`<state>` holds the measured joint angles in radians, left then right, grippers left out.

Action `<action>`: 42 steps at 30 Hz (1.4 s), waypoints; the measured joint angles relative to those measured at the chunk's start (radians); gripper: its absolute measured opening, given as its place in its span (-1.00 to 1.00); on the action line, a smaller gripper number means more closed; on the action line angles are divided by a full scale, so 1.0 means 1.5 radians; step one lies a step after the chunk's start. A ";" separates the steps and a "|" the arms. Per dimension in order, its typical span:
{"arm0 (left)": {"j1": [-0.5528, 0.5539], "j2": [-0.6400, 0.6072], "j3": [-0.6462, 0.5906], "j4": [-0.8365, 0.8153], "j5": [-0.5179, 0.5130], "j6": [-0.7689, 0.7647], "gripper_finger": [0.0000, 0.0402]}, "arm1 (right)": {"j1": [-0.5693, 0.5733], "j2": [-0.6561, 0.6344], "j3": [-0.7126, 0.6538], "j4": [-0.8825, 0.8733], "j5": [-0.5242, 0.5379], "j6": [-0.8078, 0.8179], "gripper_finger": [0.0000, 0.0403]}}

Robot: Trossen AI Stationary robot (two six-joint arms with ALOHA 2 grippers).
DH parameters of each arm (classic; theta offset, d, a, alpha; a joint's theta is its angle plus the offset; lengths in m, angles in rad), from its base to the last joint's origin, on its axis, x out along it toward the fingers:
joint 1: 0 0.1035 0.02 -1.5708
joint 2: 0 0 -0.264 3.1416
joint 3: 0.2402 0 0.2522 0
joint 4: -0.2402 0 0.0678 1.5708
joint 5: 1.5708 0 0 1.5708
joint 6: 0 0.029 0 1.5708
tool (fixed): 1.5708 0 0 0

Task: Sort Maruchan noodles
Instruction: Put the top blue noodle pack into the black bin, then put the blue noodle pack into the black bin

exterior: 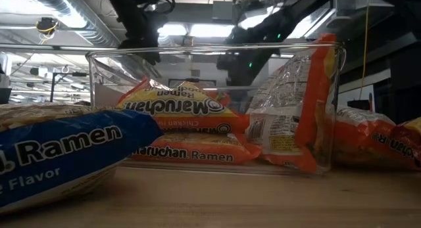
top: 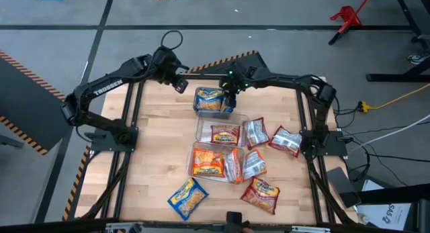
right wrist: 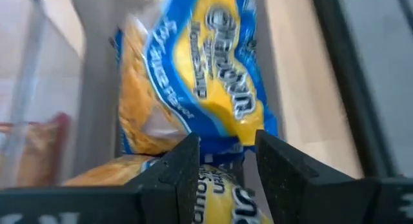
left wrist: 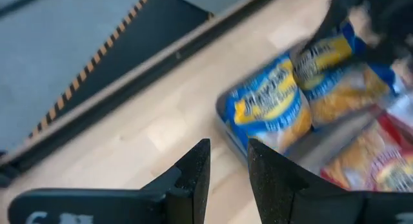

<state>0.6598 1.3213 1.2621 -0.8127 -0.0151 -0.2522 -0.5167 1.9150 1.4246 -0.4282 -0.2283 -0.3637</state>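
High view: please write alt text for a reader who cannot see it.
Three clear bins in a row on a wooden table hold ramen packets; the right pincer hangs over the far bin's blue-and-yellow packets. More packets lie loose nearby, and the left pincer moves near the far edge.

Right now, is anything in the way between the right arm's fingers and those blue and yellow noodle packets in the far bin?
Nothing visible. The right gripper hangs right over the blue-and-yellow packets in the far clear bin, with only air between in its wrist view. The left gripper is in motion off the bin's far-left corner.
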 joint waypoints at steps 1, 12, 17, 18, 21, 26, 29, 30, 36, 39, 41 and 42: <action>-0.001 -0.004 0.000 -0.014 0.013 0.000 -0.52 | 0.000 -0.014 0.000 -0.002 -0.003 0.000 -0.31; -0.238 -0.015 -0.027 -0.175 0.121 -0.140 -0.52 | 0.000 -0.249 0.000 -0.068 -0.014 -0.002 -0.31; -0.460 -0.020 -0.081 -0.147 0.059 -0.290 -0.52 | 0.000 -0.339 0.000 -0.088 -0.014 -0.002 -0.31; -0.503 -0.019 -0.094 -0.134 0.050 -0.324 -0.52 | 0.000 -0.353 0.000 -0.091 -0.017 -0.002 -0.31; -0.625 -0.019 -0.125 -0.057 0.024 -0.429 -0.47 | 0.000 -0.390 0.000 -0.110 -0.019 -0.002 -0.31; -0.766 -0.019 -0.166 0.098 -0.079 -0.570 -0.26 | 0.000 -0.422 0.001 -0.134 -0.025 -0.002 -0.31; -0.821 -0.012 -0.194 0.178 -0.125 -0.616 -0.12 | 0.000 -0.425 0.001 -0.146 -0.033 -0.001 -0.31; -0.834 -0.009 -0.202 0.199 -0.130 -0.629 -0.08 | 0.000 -0.425 0.001 -0.154 -0.035 0.003 -0.31; -0.873 0.031 -0.233 0.252 -0.151 -0.668 0.12 | 0.000 -0.425 0.001 -0.171 -0.035 0.013 -0.31; -0.873 0.056 -0.241 0.268 -0.158 -0.668 0.15 | 0.000 -0.425 0.001 -0.171 -0.035 0.016 -0.31; -0.873 0.080 -0.241 0.274 -0.152 -0.669 0.16 | 0.000 -0.425 0.001 -0.171 -0.035 0.017 -0.31; -0.874 0.093 -0.241 0.273 -0.147 -0.671 0.16 | 0.000 -0.425 0.001 -0.171 -0.035 0.017 -0.31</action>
<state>-0.6514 1.4603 0.9009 -0.4035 -0.2354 -1.2592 -0.5167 1.2781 1.4254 -0.6842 -0.2811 -0.3384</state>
